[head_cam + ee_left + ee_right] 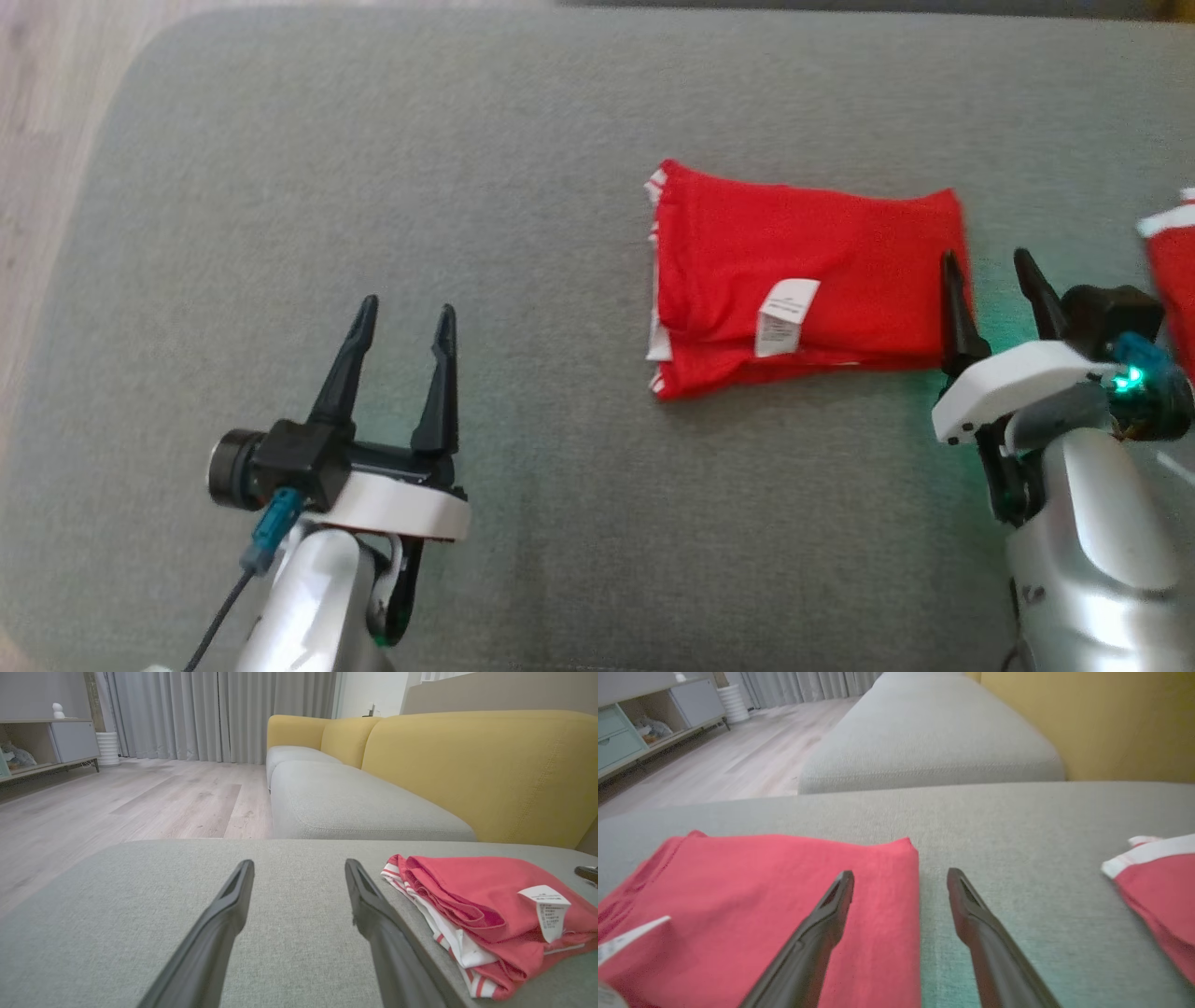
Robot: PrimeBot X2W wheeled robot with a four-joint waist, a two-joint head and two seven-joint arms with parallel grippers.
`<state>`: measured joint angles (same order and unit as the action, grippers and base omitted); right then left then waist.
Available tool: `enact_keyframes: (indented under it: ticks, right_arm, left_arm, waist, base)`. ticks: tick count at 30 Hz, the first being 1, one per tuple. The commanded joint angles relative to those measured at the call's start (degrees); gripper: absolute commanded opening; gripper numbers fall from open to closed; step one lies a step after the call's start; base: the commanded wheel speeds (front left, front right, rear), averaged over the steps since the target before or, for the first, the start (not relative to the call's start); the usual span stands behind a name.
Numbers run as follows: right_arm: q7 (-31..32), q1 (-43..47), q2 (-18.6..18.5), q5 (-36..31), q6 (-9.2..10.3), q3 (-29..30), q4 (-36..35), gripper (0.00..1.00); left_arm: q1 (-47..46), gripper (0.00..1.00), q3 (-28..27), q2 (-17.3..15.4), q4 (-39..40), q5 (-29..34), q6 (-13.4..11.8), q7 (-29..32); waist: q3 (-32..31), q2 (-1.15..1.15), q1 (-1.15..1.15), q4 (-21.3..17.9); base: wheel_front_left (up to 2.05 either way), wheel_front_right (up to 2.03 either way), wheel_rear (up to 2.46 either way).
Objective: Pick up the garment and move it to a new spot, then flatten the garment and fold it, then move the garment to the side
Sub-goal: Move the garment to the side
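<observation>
A red garment (803, 280) with white trim lies folded into a rectangle on the grey cushion, a white care label (784, 315) showing on top. In the left wrist view the red garment (490, 905) sits to the right of my fingers. My left gripper (403, 322) is open and empty, well to the garment's left. My right gripper (990, 271) is open at the garment's right edge, one finger over the red garment (761, 905) and the other over bare cushion. Nothing is held between its fingers.
A second red and white piece of cloth (1174, 271) lies at the right edge, also the cloth (1157, 891) in the right wrist view. The grey cushion (373, 187) has wide bare room at left. A yellow sofa back (467, 765) and wood floor (117, 802) lie beyond.
</observation>
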<state>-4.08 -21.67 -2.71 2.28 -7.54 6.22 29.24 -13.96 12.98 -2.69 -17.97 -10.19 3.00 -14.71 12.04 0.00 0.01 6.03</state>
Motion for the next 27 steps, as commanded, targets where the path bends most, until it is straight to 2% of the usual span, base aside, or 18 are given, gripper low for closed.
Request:
enact_keyframes:
  ticks: [1, 7, 9, 11, 18, 24, 27]
  right_arm:
    - [1.4, -2.8, -0.2, 0.2, 0.05, -0.1, 1.1, 1.00]
    - [6.4, -6.2, -0.2, 1.7, 0.05, 1.4, 11.2, 1.00]
    - [6.9, -6.5, -0.2, 1.6, 0.05, 1.0, 12.5, 1.00]
    - [6.9, -7.0, -0.2, 1.5, 0.05, 0.5, 14.4, 0.00]
    - [1.8, -8.2, -0.2, -1.0, 0.05, -3.3, 16.2, 0.00]
    - [-1.6, -8.0, -0.5, -5.1, 0.05, -8.8, 12.4, 0.00]
    - [-1.4, -7.1, -2.8, -7.1, 0.05, -11.3, 9.2, 0.00]
  left_arm:
    - [-2.2, 1.00, -1.0, -0.2, 1.7, -0.5, -0.2, -0.3]
    - [-3.2, 1.00, 0.7, -0.2, 1.7, -1.5, -0.8, -0.3]
    - [-3.3, 1.00, 0.9, -0.2, 1.6, -1.5, -0.8, -0.3]
    - [-3.5, 1.00, 1.0, -0.2, 1.5, -1.6, -0.9, -0.3]
    - [-3.0, 1.00, 0.1, -0.2, 0.7, -0.2, -1.1, -0.3]
    - [-1.5, 1.00, -1.5, -0.3, -0.2, 1.0, -0.5, -0.3]
    - [-1.2, 1.00, -2.0, -0.3, 0.2, 1.4, -0.4, -0.3]
  waist:
    - [1.8, 0.00, -0.01, 1.9]
    - [2.8, 0.00, -0.01, 3.7]
    - [2.9, 0.00, -0.01, 3.8]
    - [2.8, 0.00, -0.01, 3.9]
    - [0.4, 0.00, -0.01, 1.6]
    - [-3.3, 0.00, -0.01, -4.3]
    - [-4.2, 0.00, -0.01, -6.6]
  base:
    - [0.00, 0.00, 0.00]
    - [0.00, 0.00, 0.00]
    - [0.00, 0.00, 0.00]
    - [0.00, 0.00, 0.00]
    - [0.00, 0.00, 0.00]
    - [0.00, 0.00, 0.00]
    - [0.00, 0.00, 0.00]
